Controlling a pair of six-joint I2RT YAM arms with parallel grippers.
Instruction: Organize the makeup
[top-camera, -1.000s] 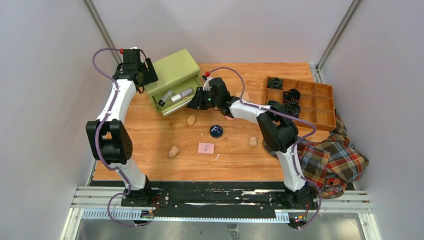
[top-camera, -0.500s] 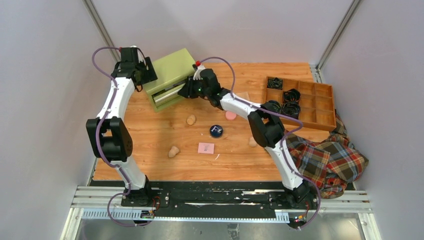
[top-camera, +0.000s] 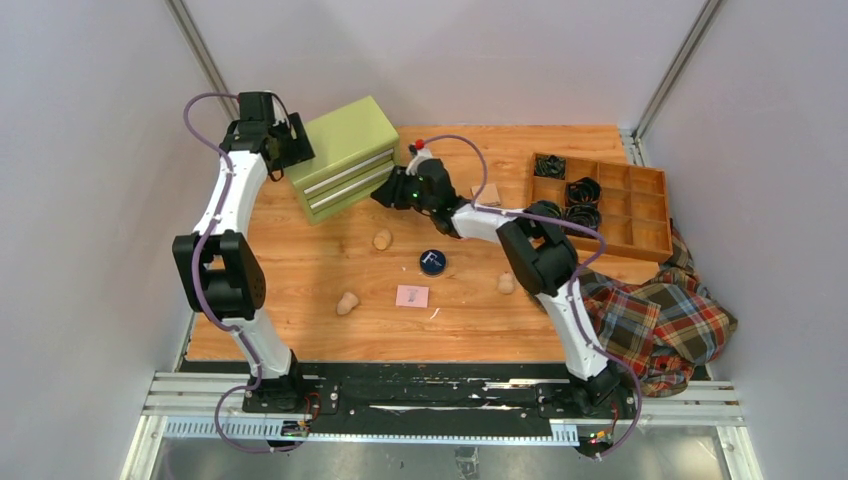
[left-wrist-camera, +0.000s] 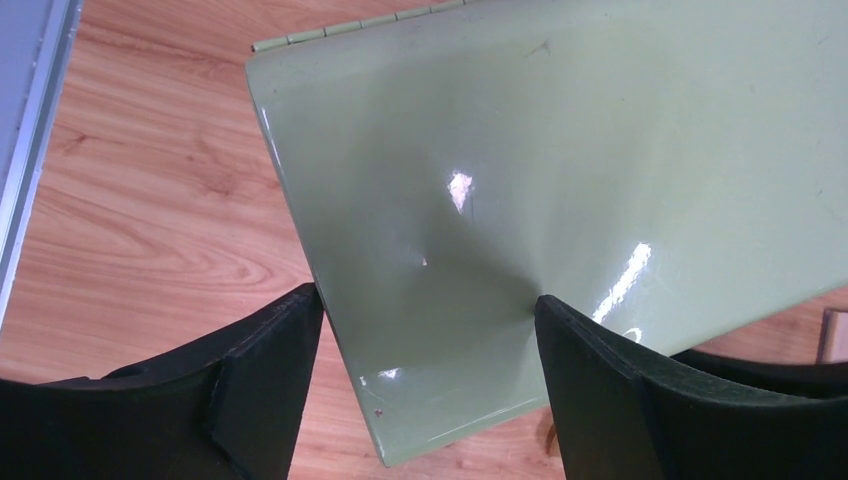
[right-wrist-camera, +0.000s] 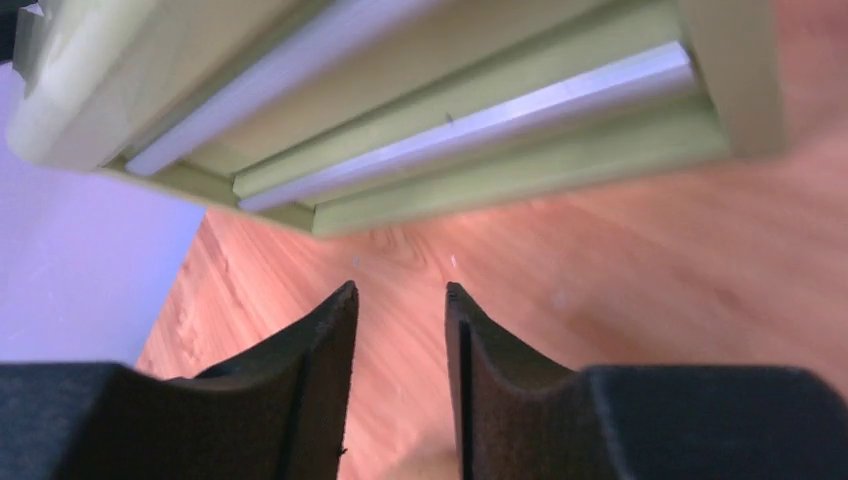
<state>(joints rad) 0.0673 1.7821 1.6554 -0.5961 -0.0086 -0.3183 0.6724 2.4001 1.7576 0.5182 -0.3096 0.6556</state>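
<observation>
The green drawer cabinet (top-camera: 345, 158) stands at the back left with both drawers shut. My left gripper (top-camera: 278, 142) is open and straddles its back corner (left-wrist-camera: 470, 200). My right gripper (top-camera: 386, 196) is slightly open and empty, just in front of the lower drawer (right-wrist-camera: 480, 140). On the table lie three tan egg sponges (top-camera: 382, 239) (top-camera: 347, 302) (top-camera: 506, 283), a navy compact (top-camera: 432, 262), a pink square pad (top-camera: 411, 296) and a tan square (top-camera: 487, 193). The white tube, clear bottles and pink disc are hidden.
A wooden divided tray (top-camera: 640, 215) with black coiled bands (top-camera: 582, 190) stands at the right. A plaid cloth (top-camera: 665, 310) hangs over the table's right front corner. Grey walls close in the left, back and right.
The upper drawer, open with bottles inside a second ago, is now shut. My right gripper pushed in against it, then drew back a little. The pink disc is now hidden.
</observation>
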